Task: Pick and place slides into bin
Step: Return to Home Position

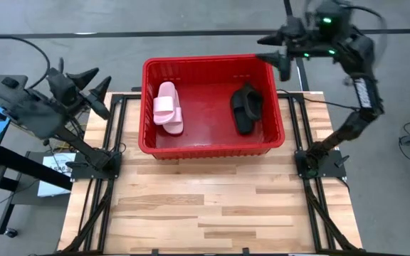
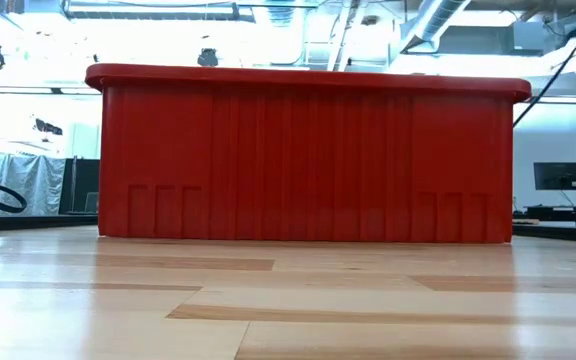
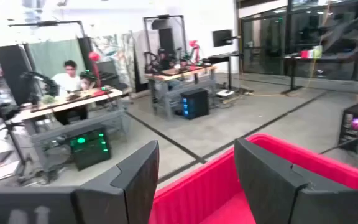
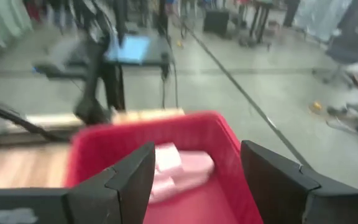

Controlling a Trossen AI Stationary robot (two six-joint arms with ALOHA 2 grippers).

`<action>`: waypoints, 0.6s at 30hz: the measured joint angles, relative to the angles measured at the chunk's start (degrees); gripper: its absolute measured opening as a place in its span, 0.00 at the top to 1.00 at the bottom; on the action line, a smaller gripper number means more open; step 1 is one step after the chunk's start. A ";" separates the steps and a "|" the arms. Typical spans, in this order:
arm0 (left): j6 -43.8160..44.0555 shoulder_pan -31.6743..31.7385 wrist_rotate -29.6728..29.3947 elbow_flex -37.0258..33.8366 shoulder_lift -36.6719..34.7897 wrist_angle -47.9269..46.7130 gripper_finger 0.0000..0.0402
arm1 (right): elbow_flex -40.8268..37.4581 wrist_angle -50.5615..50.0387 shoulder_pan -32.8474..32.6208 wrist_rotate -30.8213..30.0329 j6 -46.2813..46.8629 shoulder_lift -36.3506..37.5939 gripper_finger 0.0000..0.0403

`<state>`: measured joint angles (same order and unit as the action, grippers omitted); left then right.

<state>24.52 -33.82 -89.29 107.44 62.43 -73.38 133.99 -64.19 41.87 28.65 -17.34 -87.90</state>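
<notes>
Left gripper (image 1: 103, 76) at the bin's (image 1: 212, 60) ten o'clock, right gripper (image 1: 271, 58) at two, both open, empty; light slides (image 1: 168, 107) likely lift by straps.

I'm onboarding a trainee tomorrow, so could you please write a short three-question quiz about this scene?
1. True or false: a slide lies on the table outside the red bin.
2. Which colour lies in the bin's half nearer the left arm? A) black B) pink C) both
3. What do the left gripper and the right gripper hold?

Key
1. False: every slide in view is inside the bin.
2. B: the pink slides lie there; the black slides lie nearer the right arm.
3. Nothing: both are open and empty, each off its own side of the bin.
</notes>
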 joint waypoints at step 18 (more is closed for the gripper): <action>44.04 -8.79 -0.74 -35.41 -13.48 -16.62 0.50 | -33.14 27.39 -12.74 20.43 14.40 18.43 0.44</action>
<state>68.56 -42.62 -90.04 72.03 48.95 -90.00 100.86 -36.80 29.13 49.07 -2.95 -69.47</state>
